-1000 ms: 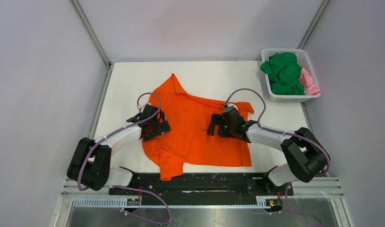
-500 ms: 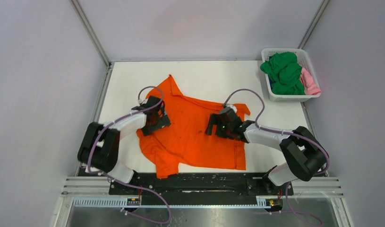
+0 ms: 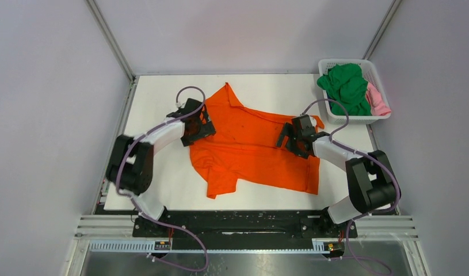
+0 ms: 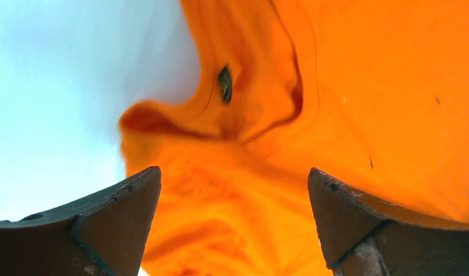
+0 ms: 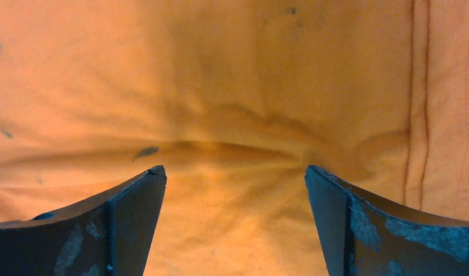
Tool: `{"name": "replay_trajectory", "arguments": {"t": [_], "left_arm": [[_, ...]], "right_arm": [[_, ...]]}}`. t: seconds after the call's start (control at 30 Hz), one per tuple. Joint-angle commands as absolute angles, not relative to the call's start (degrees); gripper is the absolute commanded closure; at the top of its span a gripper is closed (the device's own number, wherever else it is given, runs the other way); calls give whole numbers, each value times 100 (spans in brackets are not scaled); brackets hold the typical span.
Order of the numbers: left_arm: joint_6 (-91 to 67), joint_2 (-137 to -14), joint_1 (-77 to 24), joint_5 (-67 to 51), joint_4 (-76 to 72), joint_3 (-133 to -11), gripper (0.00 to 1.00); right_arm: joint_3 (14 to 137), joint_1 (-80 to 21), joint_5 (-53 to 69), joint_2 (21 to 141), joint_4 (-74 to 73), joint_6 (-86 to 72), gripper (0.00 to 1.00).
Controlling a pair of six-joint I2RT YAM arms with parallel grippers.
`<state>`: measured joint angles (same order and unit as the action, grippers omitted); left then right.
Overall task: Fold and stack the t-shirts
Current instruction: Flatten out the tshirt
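Though low over the orange t-shirt [image 3: 252, 152], left pincer [image 4: 234, 178] and right pincer [image 5: 235, 175] both wide.

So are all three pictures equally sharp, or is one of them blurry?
Top view: sharp and evenly lit, only faint shadows beside the orange t-shirt. Left wrist view: the cloth looks smeared and soft, the white table washed out. Right wrist view: clearer, creases and a stitched seam readable.
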<state>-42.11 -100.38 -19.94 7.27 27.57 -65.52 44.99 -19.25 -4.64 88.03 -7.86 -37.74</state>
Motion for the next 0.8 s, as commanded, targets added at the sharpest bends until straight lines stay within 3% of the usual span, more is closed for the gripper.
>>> {"name": "replay_trajectory", "arguments": {"t": [0.0,0.17,0.3,0.6,0.77], "left_arm": [[-4304,-8385,-1973,540,2705,-5719,1],[-4823,-6887,-1978,366,2669,-4045,1],[-5121,-6143,-1982,-106,2474,-3032,5],[-5294,-6842,-2097,-415,1622,-2651,35],[-5329,-7468,-2277,-353,1275,-2762,65]], "right_arm": [[4385,-2206,-388,8017,-993,-3354,1],[3806,-3374,-86,7447,-552,-3458,3],[3682,-4318,238,7650,-203,-3771,7],[3845,-4992,37,8587,-310,-4229,12],[3578,-4992,-286,8526,-391,-4448,13]]}}
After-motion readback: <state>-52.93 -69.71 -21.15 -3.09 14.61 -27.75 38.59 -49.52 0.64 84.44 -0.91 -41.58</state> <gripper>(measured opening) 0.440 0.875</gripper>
